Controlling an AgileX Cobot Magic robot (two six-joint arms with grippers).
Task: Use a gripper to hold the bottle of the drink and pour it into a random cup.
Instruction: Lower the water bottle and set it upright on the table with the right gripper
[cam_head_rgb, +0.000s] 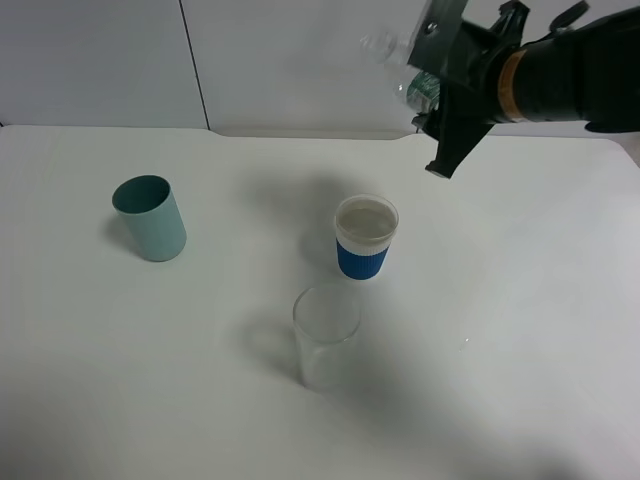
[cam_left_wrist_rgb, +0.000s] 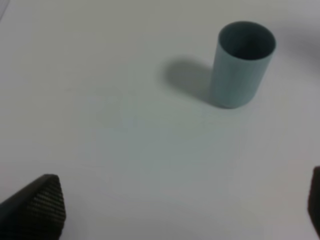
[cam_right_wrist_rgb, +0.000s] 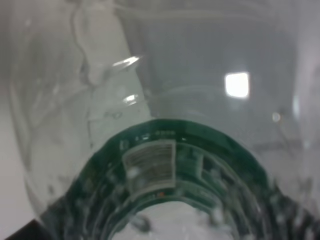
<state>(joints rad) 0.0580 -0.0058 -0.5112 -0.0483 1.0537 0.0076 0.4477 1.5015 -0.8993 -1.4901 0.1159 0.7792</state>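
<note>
High at the back right, my right gripper (cam_head_rgb: 437, 92) is shut on the bottle of the drink (cam_head_rgb: 405, 72). The bottle is clear with a dark green label and lies tilted, its narrow neck pointing left in the exterior view. It hangs above and behind the cup (cam_head_rgb: 364, 238), a short blue paper cup with a white rim band that stands upright mid-table. The right wrist view is filled by the bottle (cam_right_wrist_rgb: 165, 165), close up. My left gripper (cam_left_wrist_rgb: 177, 210) is open over bare table, with the teal-green cup (cam_left_wrist_rgb: 241, 64) some way ahead of it.
A teal-green cup (cam_head_rgb: 150, 217) stands at the left of the white table (cam_head_rgb: 520, 330). A tall clear glass tumbler (cam_head_rgb: 325, 338) stands just in front of the blue cup. A pale wall runs along the table's back edge.
</note>
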